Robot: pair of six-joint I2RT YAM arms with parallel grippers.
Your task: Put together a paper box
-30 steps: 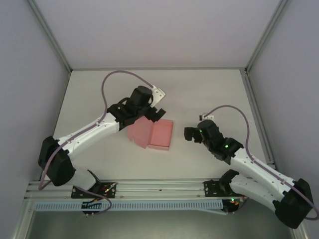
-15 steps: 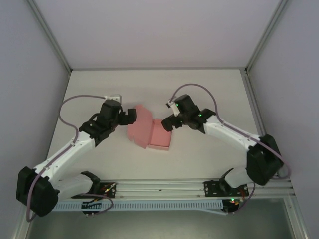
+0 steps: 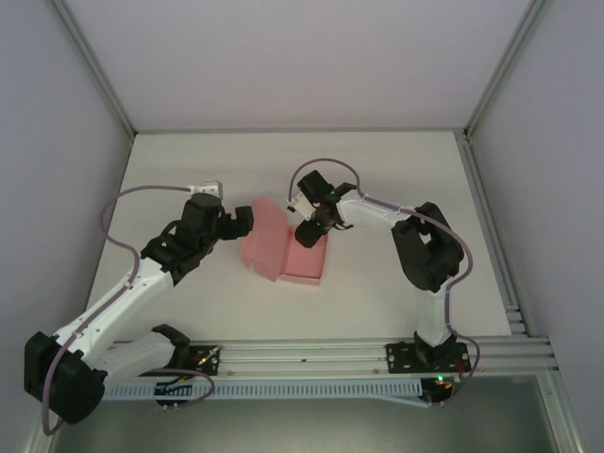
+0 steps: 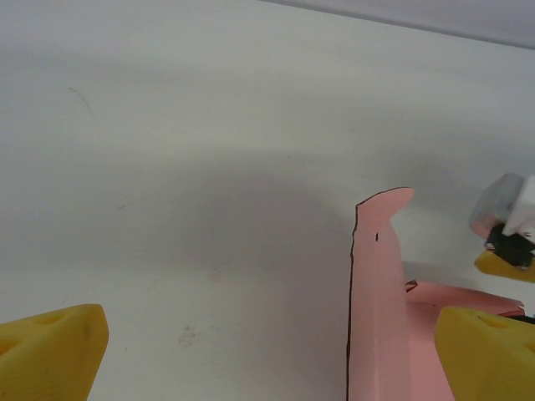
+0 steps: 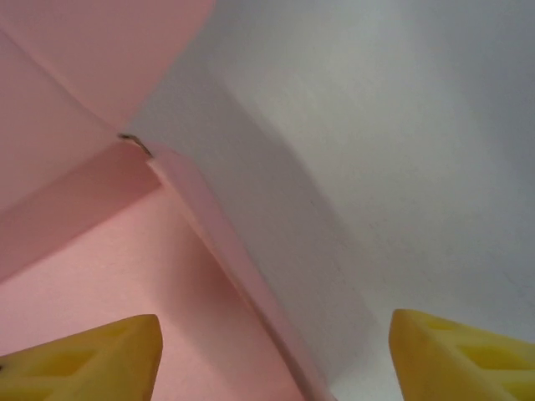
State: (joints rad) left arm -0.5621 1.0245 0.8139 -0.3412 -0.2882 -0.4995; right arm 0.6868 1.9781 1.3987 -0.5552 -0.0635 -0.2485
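Observation:
The pink paper box (image 3: pixel 300 260) lies partly folded in the middle of the white table (image 3: pixel 396 170), with a flap raised on its left side. My left gripper (image 3: pixel 240 223) is open just left of that flap. In the left wrist view the flap (image 4: pixel 376 292) stands upright between the yellow fingertips (image 4: pixel 54 351), nearer the right one and touching neither. My right gripper (image 3: pixel 310 232) hangs over the box's far right corner, pointing down. In the right wrist view it (image 5: pixel 272 359) is open and straddles the box's side wall (image 5: pixel 230 251). Neither finger touches the card.
Grey enclosure walls (image 3: pixel 66 123) and metal corner posts (image 3: pixel 486 80) surround the table on three sides. An aluminium rail (image 3: pixel 302 357) with both arm bases runs along the near edge. The right arm's elbow (image 3: pixel 429 247) stands right of the box.
The left arm drew back from over the box to its left side. The right arm swung in from the right and now reaches down over the box's far right corner.

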